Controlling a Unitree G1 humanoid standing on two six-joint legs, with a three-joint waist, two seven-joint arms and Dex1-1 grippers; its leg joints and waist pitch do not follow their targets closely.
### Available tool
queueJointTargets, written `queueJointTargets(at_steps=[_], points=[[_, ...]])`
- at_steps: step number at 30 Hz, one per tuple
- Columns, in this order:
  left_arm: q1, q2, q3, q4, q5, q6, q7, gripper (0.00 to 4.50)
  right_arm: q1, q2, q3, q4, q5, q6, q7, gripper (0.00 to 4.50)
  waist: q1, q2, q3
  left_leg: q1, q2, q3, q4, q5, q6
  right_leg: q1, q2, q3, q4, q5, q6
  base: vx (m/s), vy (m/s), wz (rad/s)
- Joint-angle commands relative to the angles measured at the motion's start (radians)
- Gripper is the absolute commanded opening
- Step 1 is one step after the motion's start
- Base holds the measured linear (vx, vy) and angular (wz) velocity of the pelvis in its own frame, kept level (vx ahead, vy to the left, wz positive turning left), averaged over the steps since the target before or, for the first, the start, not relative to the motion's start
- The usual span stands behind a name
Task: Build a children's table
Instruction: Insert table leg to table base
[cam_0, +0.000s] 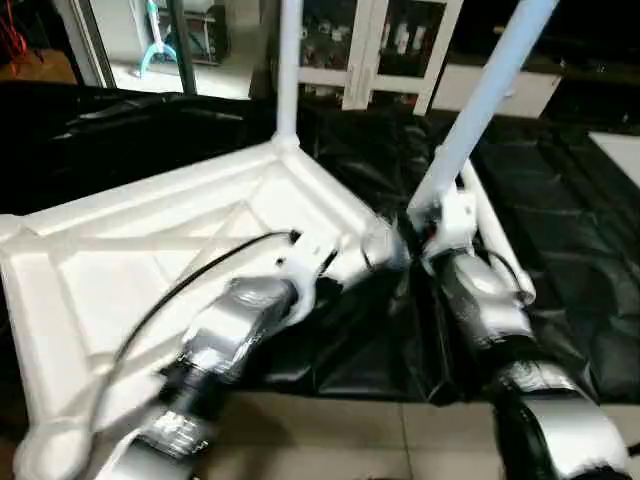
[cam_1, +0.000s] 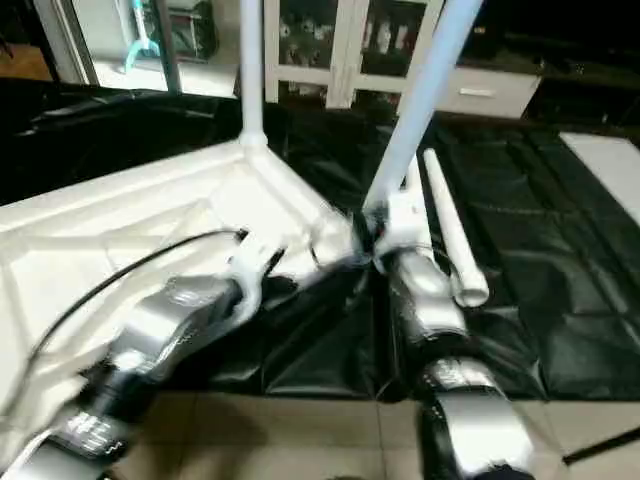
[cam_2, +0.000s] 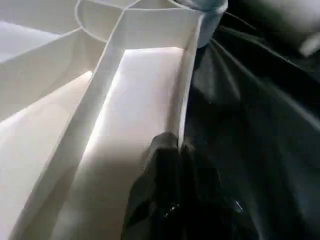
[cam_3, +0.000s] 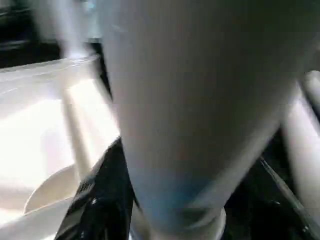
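Closest in: two silver forearms, ribbed and metallic, blurred. Left gripper with black fingers pressed together on the thin upright rim of the tabletop, near the corner socket. Right gripper with black fingers closed around a leg, a smooth white tapered tube leaning up and away from that same near corner of the tabletop. White plastic tabletop lying upside down, glossy, with raised diagonal ribs and rounded corner sockets. Second leg standing upright in the far corner socket. Third leg lying loose just beside the tabletop, on a crinkled, shiny black sheet. Beyond the tabletop, white-framed glass cabinet doors. No legible writing or labels.
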Motion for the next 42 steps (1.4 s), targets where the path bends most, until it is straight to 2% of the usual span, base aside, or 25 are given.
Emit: queueJointTargets(at_steps=[1, 3, 6, 7, 8, 12, 13, 15, 16, 17, 19, 20, 22, 23, 24, 25, 26, 27, 32, 34, 35, 36, 40, 42], points=[[-0.086, -0.003, 0.125, -0.003, 0.037, -0.076, 0.175, 0.00, 0.077, 0.086, 0.040, 0.150, -0.022, 0.129, 0.001, 1.89, 0.001, 0.002, -0.048, 0.006, 0.041, -0.028, -0.099, -0.288, -0.018, 0.014, -0.054, 0.032, -0.067, -0.201, -0.145, 0.000, 0.000, 0.00], [-0.085, 0.001, 0.120, -0.004, 0.037, -0.074, 0.163, 0.00, 0.069, 0.091, 0.038, 0.154, -0.022, 0.130, 0.003, 1.89, 0.003, 0.008, -0.046, 0.009, 0.042, -0.017, -0.095, -0.229, 0.017, 0.009, -0.051, 0.031, -0.063, -0.128, -0.184, 0.000, 0.000, 0.00], [-0.059, 0.027, 0.101, -0.021, 0.032, -0.066, 0.109, 0.00, 0.057, 0.091, 0.024, 0.166, -0.015, 0.128, 0.010, 1.89, 0.001, 0.006, -0.049, 0.003, 0.041, -0.016, -0.092, -0.225, 0.028, 0.013, -0.054, 0.030, -0.061, -0.142, -0.192, 0.000, 0.000, 0.00], [-0.045, 0.041, 0.090, -0.032, 0.031, -0.071, 0.083, 0.00, 0.058, 0.085, 0.014, 0.167, -0.004, 0.131, 0.023, 1.89, 0.002, 0.006, -0.053, -0.001, 0.040, -0.016, -0.089, -0.177, 0.039, 0.018, -0.054, 0.031, -0.055, -0.090, -0.199, 0.000, 0.000, 0.00], [-0.036, 0.050, 0.082, -0.038, 0.030, -0.075, 0.066, 0.00, 0.057, 0.082, 0.004, 0.170, 0.002, 0.133, 0.030, 1.89, 0.003, 0.007, -0.054, -0.002, 0.039, -0.013, -0.085, -0.114, 0.066, 0.021, -0.053, 0.030, -0.045, -0.013, -0.217, 0.000, 0.000, 0.00], [0.015, 0.096, 0.037, -0.088, 0.003, -0.098, -0.054, 0.00, 0.050, 0.044, 0.000, 0.180, -0.002, 0.146, 0.097, 1.89, 0.001, 0.008, -0.054, -0.004, 0.040, -0.013, -0.082, -0.082, 0.089, 0.027, -0.053, 0.029, -0.039, 0.030, -0.245, 0.000, 0.000, 0.00], [0.027, 0.109, 0.024, -0.102, -0.004, -0.107, -0.085, 0.00, 0.048, 0.034, 0.000, 0.182, -0.005, 0.148, 0.114, 1.89, -0.002, 0.009, -0.053, 0.001, 0.042, -0.012, -0.082, -0.089, 0.094, 0.025, -0.053, 0.030, -0.040, 0.032, -0.258, 0.000, 0.000, 0.00], [0.058, 0.151, -0.002, -0.148, -0.030, -0.097, -0.169, 0.00, 0.042, 0.004, 0.007, 0.170, 0.001, 0.167, 0.227, 1.89, -0.005, 0.012, -0.050, 0.001, 0.044, -0.011, -0.083, -0.117, 0.093, 0.024, -0.053, 0.031, -0.042, 0.006, -0.268, 0.000, 0.000, 0.00], [0.082, 0.190, -0.022, -0.187, -0.054, -0.101, -0.245, 0.00, 0.040, -0.024, 0.029, 0.157, -0.008, 0.174, 0.326, 1.89, -0.006, 0.012, -0.048, 0.001, 0.044, -0.010, -0.084, -0.125, 0.091, 0.024, -0.051, 0.031, -0.044, -0.004, -0.268, 0.000, 0.000, 0.00], [0.094, 0.217, -0.030, -0.208, -0.067, -0.098, -0.286, 0.00, 0.041, -0.044, 0.050, 0.145, -0.017, 0.178, 0.400, 1.89, -0.010, 0.012, -0.048, -0.005, 0.045, -0.013, -0.085, -0.134, 0.085, 0.029, -0.051, 0.031, -0.041, -0.019, -0.269, 0.000, 0.000, 0.00], [0.109, 0.251, -0.040, -0.232, -0.080, -0.107, -0.338, 0.00, 0.043, -0.069, 0.072, 0.133, -0.027, 0.185, 0.485, 1.89, -0.013, 0.014, -0.047, 0.002, 0.047, -0.010, -0.084, -0.149, 0.078, 0.025, -0.049, 0.032, -0.044, -0.031, -0.275, 0.000, 0.000, 0.00], [0.125, 0.299, -0.052, -0.256, -0.091, -0.127, -0.404, 0.00, 0.049, -0.108, 0.103, 0.114, -0.038, 0.199, 0.599, 1.89, -0.011, 0.014, -0.045, 0.004, 0.049, -0.010, -0.085, -0.150, 0.072, 0.023, -0.050, 0.032, -0.046, -0.038, -0.279, 0.000, 0.000, 0.00], [0.145, 0.360, -0.063, -0.285, -0.103, -0.162, -0.492, 0.00, 0.057, -0.160, 0.140, 0.090, -0.051, 0.214, 0.748, 1.89, -0.011, 0.012, -0.046, 0.004, 0.048, -0.010, -0.084, -0.146, 0.074, 0.025, -0.046, 0.030, -0.043, -0.032, -0.281, 0.000, 0.000, 0.00], [0.145, 0.360, -0.063, -0.285, -0.103, -0.162, -0.492, 0.00, 0.057, -0.160, 0.140, 0.090, -0.051, 0.214, 0.748, 1.89, -0.009, 0.013, -0.048, 0.008, 0.050, -0.010, -0.082, -0.132, 0.080, 0.026, -0.047, 0.030, -0.039, -0.015, -0.285, 0.000, 0.000, 0.00], [0.152, 0.394, -0.068, -0.295, -0.102, -0.173, -0.530, 0.00, 0.064, -0.196, 0.162, 0.075, -0.059, 0.218, 0.844, 1.89, -0.009, 0.011, -0.046, 0.008, 0.050, -0.007, -0.081, -0.107, 0.084, 0.024, -0.047, 0.032, -0.037, 0.012, -0.292, 0.000, 0.000, 0.00], [0.153, 0.409, -0.070, -0.296, -0.098, -0.182, -0.544, 0.00, 0.068, -0.213, 0.171, 0.068, -0.061, 0.218, 0.889, 1.89, -0.002, 0.013, -0.049, 0.013, 0.050, -0.008, -0.080, -0.098, 0.088, 0.026, -0.046, 0.029, -0.036, 0.021, -0.297, 0.000, 0.000, 0.00], [0.154, 0.439, -0.073, -0.290, -0.087, -0.220, -0.575, 0.00, 0.077, -0.255, 0.194, 0.055, -0.071, 0.217, 0.989, 1.89, -0.003, 0.005, -0.049, 0.012, 0.048, -0.005, -0.078, -0.092, 0.097, 0.025, -0.044, 0.030, -0.036, 0.028, -0.297, 0.000, 0.000, 0.00], [0.153, 0.447, -0.068, -0.283, -0.082, -0.232, -0.577, 0.00, 0.079, -0.274, 0.205, 0.051, -0.081, 0.208, 1.026, 1.89, 0.006, 0.009, -0.048, 0.015, 0.049, -0.004, -0.077, -0.086, 0.106, 0.024, -0.046, 0.031, -0.034, 0.031, -0.298, 0.000, 0.000, 0.00], [0.139, 0.477, -0.060, -0.251, -0.068, -0.263, -0.588, 0.00, 0.096, -0.333, 0.240, 0.040, -0.109, 0.148, 1.148, 1.89, 0.028, 0.006, -0.051, 0.025, 0.051, 0.002, -0.075, -0.066, 0.099, 0.020, -0.046, 0.031, -0.030, 0.041, -0.305, 0.000, 0.000, 0.00], [0.132, 0.494, -0.061, -0.241, -0.065, -0.279, -0.607, 0.00, 0.111, -0.358, 0.254, 0.024, -0.110, 0.134, 1.205, 1.89, 0.033, 0.005, -0.052, 0.022, 0.050, 0.001, -0.074, -0.043, 0.103, 0.025, -0.046, 0.030, -0.026, 0.064, -0.307, 0.000, 0.000, 0.00], [0.130, 0.496, -0.062, -0.239, -0.064, -0.282, -0.610, 0.00, 0.118, -0.362, 0.260, 0.018, -0.111, 0.128, 1.215, 1.89, 0.036, -0.002, -0.053, 0.021, 0.052, 0.003, -0.072, -0.028, 0.108, 0.025, -0.046, 0.030, -0.023, 0.070, -0.308, 0.000, 0.000, 0.00], [0.128, 0.498, -0.063, -0.236, -0.064, -0.287, -0.614, 0.00, 0.124, -0.366, 0.265, 0.011, -0.110, 0.125, 1.227, 1.89, 0.040, 0.000, -0.052, 0.021, 0.052, 0.005, -0.070, -0.020, 0.111, 0.025, -0.046, 0.030, -0.023, 0.074, -0.306, 0.000, 0.000, 0.00], [0.122, 0.497, -0.064, -0.224, -0.062, -0.299, -0.622, 0.00, 0.145, -0.367, 0.278, 0.010, -0.121, 0.101, 1.231, 1.89, 0.048, -0.003, -0.051, 0.020, 0.052, 0.006, -0.071, -0.045, 0.099, 0.025, -0.048, 0.031, -0.024, 0.033, -0.297, 0.000, 0.000, 0.00], [0.121, 0.493, -0.067, -0.223, -0.060, -0.300, -0.620, 0.00, 0.153, -0.362, 0.281, 0.014, -0.129, 0.081, 1.208, 1.89, 0.050, -0.004, -0.048, 0.021, 0.053, 0.007, -0.073, -0.101, 0.076, 0.021, -0.050, 0.034, -0.032, -0.038, -0.283, 0.000, 0.000, 0.00]])
